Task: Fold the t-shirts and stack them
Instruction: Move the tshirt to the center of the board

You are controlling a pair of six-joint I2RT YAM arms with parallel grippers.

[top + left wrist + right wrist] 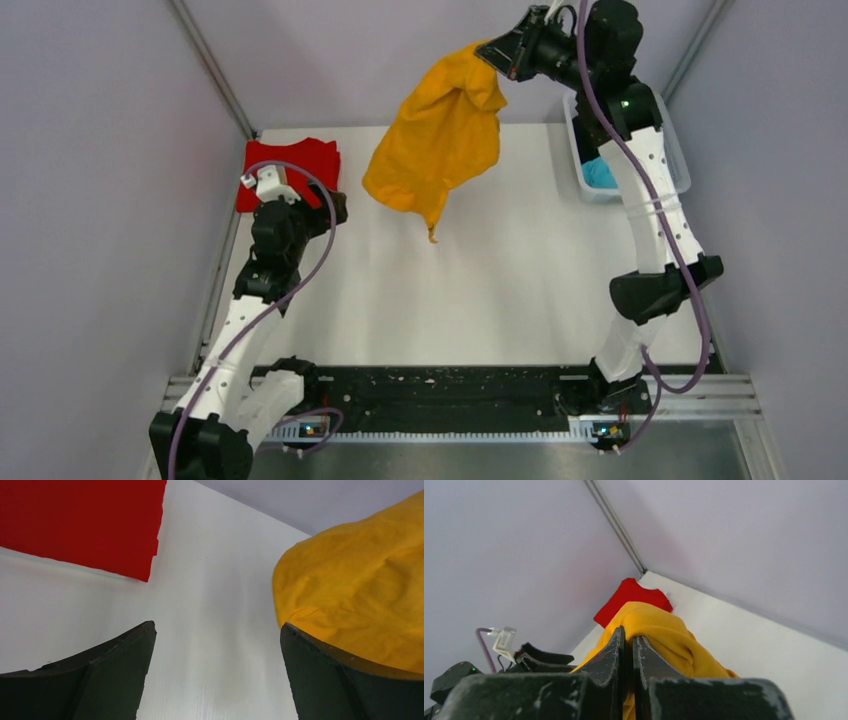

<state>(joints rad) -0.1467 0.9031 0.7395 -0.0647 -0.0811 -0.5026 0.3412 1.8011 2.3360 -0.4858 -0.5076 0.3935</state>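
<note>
My right gripper [490, 50] is shut on the orange-yellow t-shirt [440, 135] and holds it high over the back middle of the table; the shirt hangs bunched below it. In the right wrist view the fingers pinch the cloth [659, 630]. A folded red t-shirt [290, 170] lies at the back left corner. My left gripper [335, 212] is open and empty beside it; in its wrist view [217, 630] the red shirt [85, 525] lies ahead left and the orange-yellow shirt [360, 595] hangs ahead right. A cyan-blue t-shirt [600, 173] lies in the basket. The black t-shirt is in the basket too.
A white plastic mesh basket [680, 160] stands at the back right, partly behind my right arm. Grey walls close the cell on three sides. A black strip [430, 395] runs along the near edge between the arm bases.
</note>
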